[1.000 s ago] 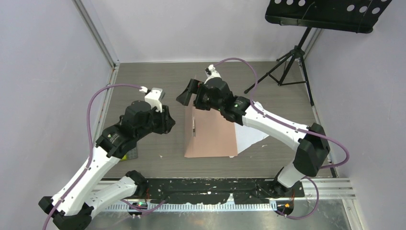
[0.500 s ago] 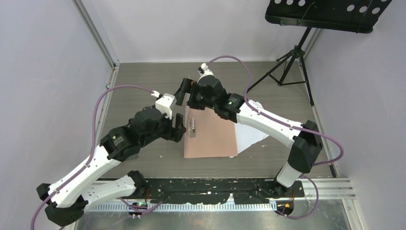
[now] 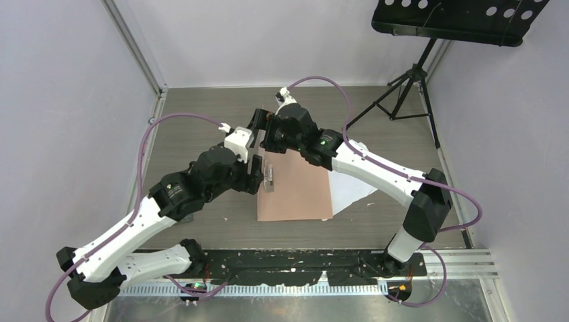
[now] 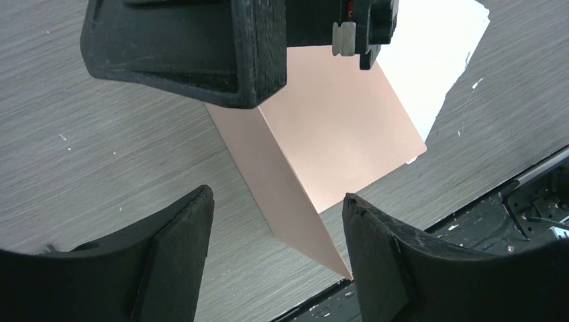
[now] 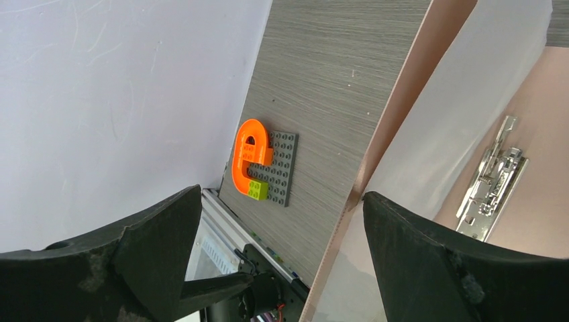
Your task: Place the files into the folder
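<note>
Nearest the bases: grey baseplate with an orange piece on it, left of the work and not part of the job.

folder lies mid-table, spine on its left. cover is stood up nearly vertical off the spine, white inside. metal clip sits exposed just inside the spine.

files are flat on the table at the folder's right side. Their left part is tucked under the folder and only the right corner shows, so none are in yet.

left gripper hangs just left of the raised cover, fingers apart, nothing in them.

right gripper is at the cover's far end, spread wide. The cover's edge runs through the gap unclamped. Can't tell if it leans on a finger.

Handling, my read:
- Cover is light card, stiff enough to stand but hinged, so it likely flops once unsupported. One arm should prop it.
- Sheets are thin, limp and slick on each other. Pinch the whole stack at the exposed right corner or it fans out.
- Feed in low and clear of the clip, which looks like a snag point.

Far right: music stand, out of reach of all this.
</note>
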Motion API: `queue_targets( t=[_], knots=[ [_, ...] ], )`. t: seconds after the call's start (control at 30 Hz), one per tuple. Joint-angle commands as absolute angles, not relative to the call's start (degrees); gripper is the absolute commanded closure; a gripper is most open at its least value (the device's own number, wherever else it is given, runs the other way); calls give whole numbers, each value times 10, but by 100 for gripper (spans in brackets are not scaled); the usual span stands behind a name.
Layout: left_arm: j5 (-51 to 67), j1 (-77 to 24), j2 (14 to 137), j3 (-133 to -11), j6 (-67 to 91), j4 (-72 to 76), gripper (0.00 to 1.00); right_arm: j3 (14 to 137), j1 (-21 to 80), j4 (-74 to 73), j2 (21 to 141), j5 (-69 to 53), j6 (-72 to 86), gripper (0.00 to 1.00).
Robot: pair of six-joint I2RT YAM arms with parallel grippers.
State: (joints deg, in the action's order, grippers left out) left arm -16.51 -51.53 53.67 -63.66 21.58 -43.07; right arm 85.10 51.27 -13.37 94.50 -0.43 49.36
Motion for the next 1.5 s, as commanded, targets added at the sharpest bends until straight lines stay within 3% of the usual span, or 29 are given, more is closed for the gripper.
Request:
queue_targets(
  t=[0.0, 0.17, 0.67, 0.93, 1.03, 1.23, 1.47],
  knots=[
    [-159, -517, 537, -657, 192, -428, 29, 883, 515, -129, 944, -34, 483, 5],
    [-177, -517, 543, -657, 202, -426, 32, 871, 516, -130, 939, -36, 485, 5],
    [-244, -516, 576, -662, 225, -472, 67, 850, 506, -150, 893, -4, 463, 5],
    [-301, -500, 579, -645, 253, -517, 61, 740, 460, -163, 827, 49, 454, 4],
    [-329, -490, 577, -637, 275, -542, 49, 709, 445, -163, 830, 53, 445, 2],
    [-337, -458, 566, -633, 285, -568, 46, 704, 442, -168, 877, 63, 415, 0],
    [-312, -435, 555, -628, 275, -569, 42, 764, 442, -178, 967, 56, 369, 13]
  ],
)
